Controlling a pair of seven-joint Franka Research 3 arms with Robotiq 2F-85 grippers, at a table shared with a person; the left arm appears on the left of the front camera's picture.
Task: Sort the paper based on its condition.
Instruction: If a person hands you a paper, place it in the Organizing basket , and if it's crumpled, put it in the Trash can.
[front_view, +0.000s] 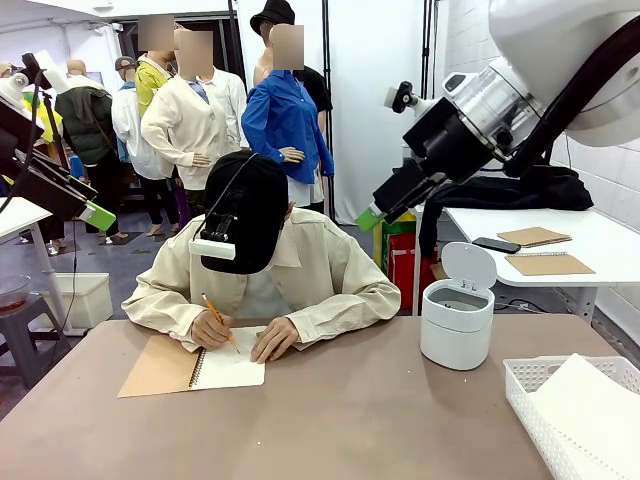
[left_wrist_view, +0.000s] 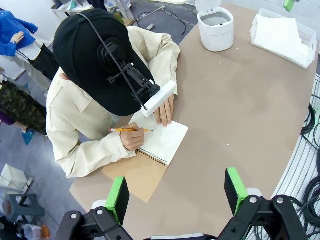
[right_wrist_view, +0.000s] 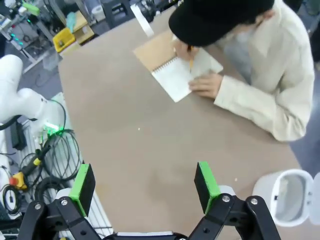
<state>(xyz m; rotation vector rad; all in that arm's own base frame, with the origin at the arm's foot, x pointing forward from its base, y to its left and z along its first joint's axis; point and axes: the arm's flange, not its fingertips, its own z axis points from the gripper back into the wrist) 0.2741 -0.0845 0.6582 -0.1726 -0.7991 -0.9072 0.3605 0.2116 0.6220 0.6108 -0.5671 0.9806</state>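
Both arms hang high with the left pincer (left_wrist_view: 177, 196) and right pincer (right_wrist_view: 144, 187) spread wide, empty, leaving the person room to write. The paper (front_view: 590, 405) sits stacked in the basket (front_view: 528, 398) on the bench's (front_view: 360, 420) right side.

A person (front_view: 270, 270) sits at the far side of the table (front_view: 330, 410), both hands on an open notebook (front_view: 195, 365) lying toward the table's left. To the right of the person stands a small bin (front_view: 457, 315) with its lid raised. At the near right corner sits a basket (front_view: 560, 420) holding what appears to be stacked paper (front_view: 590, 410).
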